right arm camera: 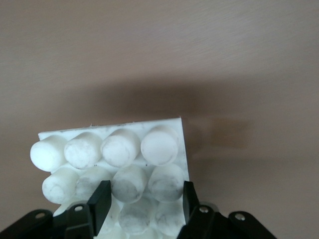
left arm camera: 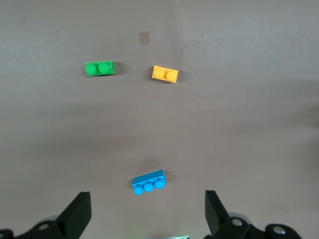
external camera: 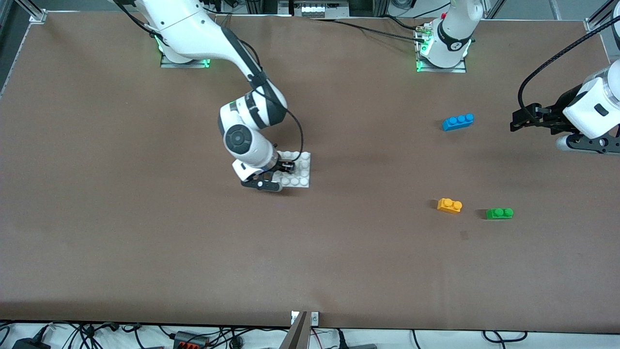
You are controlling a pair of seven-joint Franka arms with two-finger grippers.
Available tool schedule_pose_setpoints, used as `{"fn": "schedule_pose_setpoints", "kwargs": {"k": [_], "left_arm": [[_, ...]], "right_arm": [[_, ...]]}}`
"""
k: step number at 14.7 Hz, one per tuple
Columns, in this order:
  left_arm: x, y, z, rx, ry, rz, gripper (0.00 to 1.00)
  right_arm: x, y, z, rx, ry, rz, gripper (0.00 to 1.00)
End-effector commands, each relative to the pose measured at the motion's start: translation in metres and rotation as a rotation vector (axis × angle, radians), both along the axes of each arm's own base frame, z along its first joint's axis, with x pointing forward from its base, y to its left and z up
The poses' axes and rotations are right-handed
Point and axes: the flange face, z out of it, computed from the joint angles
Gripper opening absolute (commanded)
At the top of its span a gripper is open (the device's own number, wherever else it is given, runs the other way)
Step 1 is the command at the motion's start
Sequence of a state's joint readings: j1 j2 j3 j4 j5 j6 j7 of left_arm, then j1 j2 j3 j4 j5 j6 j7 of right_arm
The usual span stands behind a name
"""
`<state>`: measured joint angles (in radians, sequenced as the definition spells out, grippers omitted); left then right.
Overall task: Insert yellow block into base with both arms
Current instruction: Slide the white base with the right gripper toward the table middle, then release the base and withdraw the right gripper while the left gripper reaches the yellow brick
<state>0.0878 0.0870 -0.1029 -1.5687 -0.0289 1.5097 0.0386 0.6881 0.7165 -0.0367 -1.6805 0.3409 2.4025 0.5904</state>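
A brown bench (external camera: 145, 232) carries a yellow block (external camera: 449, 205) beside a green brick (external camera: 499, 213), a blue brick (external camera: 457, 121) farther back. The right arm bends down, its claw (external camera: 286, 167) clamped on the white base (external camera: 302, 174) mid-bench. The left claw (left arm camera: 147, 211) hangs spread apart above the blue brick.

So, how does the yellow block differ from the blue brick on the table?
The yellow block is orange-yellow with two studs; the blue brick is blue, longer, with three studs. The yellow block lies nearer to the front camera, beside the green brick; the blue brick lies closer to the left arm's base, under the left gripper. Both rest studs up on the table, untouched.
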Motion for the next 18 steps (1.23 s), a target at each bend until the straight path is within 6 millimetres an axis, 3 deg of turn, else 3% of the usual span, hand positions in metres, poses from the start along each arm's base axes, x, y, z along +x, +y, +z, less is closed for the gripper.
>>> {"fn": "schedule_pose_setpoints", "kwargs": {"k": [1, 3, 5, 8, 10, 14, 15, 16, 18], "left_arm": [[0.001, 0.004, 0.001, 0.018, -0.002, -0.038, 1.0], [0.017, 0.012, -0.03, -0.01, 0.035, -0.103, 1.0], [0.04, 0.019, -0.044, -0.024, 0.04, -0.117, 1.0], [0.059, 0.011, -0.079, -0.018, 0.04, -0.132, 1.0], [0.066, 0.003, -0.116, -0.015, -0.013, -0.146, 1.0], [0.071, -0.002, -0.205, -0.019, -0.099, -0.177, 1.0], [0.072, 0.0, -0.228, -0.022, -0.092, -0.181, 1.0], [0.072, -0.002, -0.239, -0.025, -0.101, -0.219, 1.0], [0.072, -0.015, -0.259, -0.01, -0.102, -0.263, 1.0]], "right_arm": [[-0.016, 0.049, -0.055, -0.015, 0.013, -0.002, 0.57], [-0.025, 0.074, -0.056, -0.002, 0.0, 0.022, 0.57], [-0.03, 0.086, -0.052, 0.004, -0.006, 0.01, 0.57], [-0.038, 0.1, -0.047, 0.015, -0.02, 0.048, 0.57], [-0.036, 0.106, -0.039, 0.025, -0.042, 0.067, 0.58], [-0.022, 0.105, -0.012, 0.031, -0.095, 0.126, 0.76], [-0.017, 0.102, 0.004, 0.026, -0.115, 0.138, 0.82], [-0.015, 0.101, 0.017, 0.017, -0.12, 0.15, 0.99], [-0.003, 0.087, 0.051, -0.022, -0.125, 0.164, 1.0]]}}
